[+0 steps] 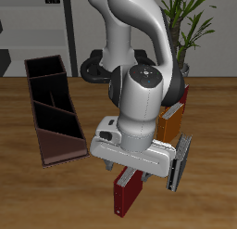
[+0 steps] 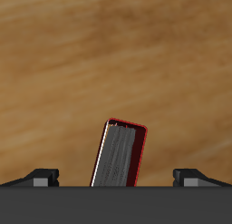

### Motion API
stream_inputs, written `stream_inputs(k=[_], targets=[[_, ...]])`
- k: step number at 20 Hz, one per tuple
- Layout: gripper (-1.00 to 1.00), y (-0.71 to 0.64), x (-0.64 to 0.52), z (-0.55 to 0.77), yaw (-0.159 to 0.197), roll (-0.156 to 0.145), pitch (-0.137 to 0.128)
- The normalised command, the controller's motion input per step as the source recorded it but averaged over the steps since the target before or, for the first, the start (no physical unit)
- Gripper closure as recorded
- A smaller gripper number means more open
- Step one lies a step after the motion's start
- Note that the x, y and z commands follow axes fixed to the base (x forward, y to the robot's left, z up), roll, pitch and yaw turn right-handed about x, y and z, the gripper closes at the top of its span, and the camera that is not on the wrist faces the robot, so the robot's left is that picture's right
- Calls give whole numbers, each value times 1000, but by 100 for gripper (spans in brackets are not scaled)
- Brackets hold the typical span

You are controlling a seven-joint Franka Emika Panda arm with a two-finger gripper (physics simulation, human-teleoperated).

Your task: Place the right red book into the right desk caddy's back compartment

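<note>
The right red book (image 1: 123, 194), dark maroon with a white page block (image 2: 116, 157), stands upright near the table's front edge. My gripper (image 1: 130, 173) hangs open right above it. In the wrist view the book stands a little tilted, below and between the widely spread fingertips (image 2: 41, 178), touching neither. The right desk caddy (image 1: 53, 108) is a long dark-brown box lying apart from the book. Its back compartment (image 1: 45, 71) is the tall-walled end farthest from the front edge. The arm hides part of the book's top in the exterior view.
An orange book (image 1: 171, 121) stands just behind the gripper, with a red book (image 1: 186, 96) behind that. A dark upright slab with a pale edge (image 1: 180, 161), seemingly another book, stands close beside the gripper. A potted plant (image 1: 190, 29) is at the back.
</note>
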Motion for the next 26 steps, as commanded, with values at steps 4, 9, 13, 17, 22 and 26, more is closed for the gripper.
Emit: stream_inputs(k=[4, 9, 13, 17, 22, 26], targets=[[-100, -70, 66, -126, -20, -3, 17], [100, -98, 73, -100, -11, -8, 12], [100, -75, 64, -35, -22, -3, 6], [100, -22, 4, 17, -5, 3, -4], [100, -50, -23, 95, -3, 2, -14], [100, -197, -101, 430, 15, -11, -51]])
